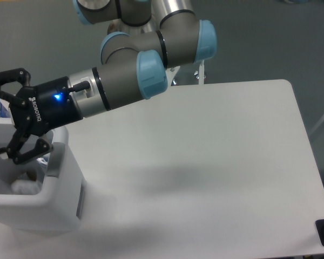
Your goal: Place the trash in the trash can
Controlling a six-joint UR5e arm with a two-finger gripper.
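One gripper [6, 114] hangs open and empty over the bin [54, 202]; pale trash [25, 186] lies inside, just below it.

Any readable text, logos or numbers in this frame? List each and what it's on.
"ROBOTIQ": white lettering on the black body of the gripper, running sideways.
Nothing else readable: the grey panel on the trash can shows no legible print, and the colourful patch at the left edge is too small and blurred to read.
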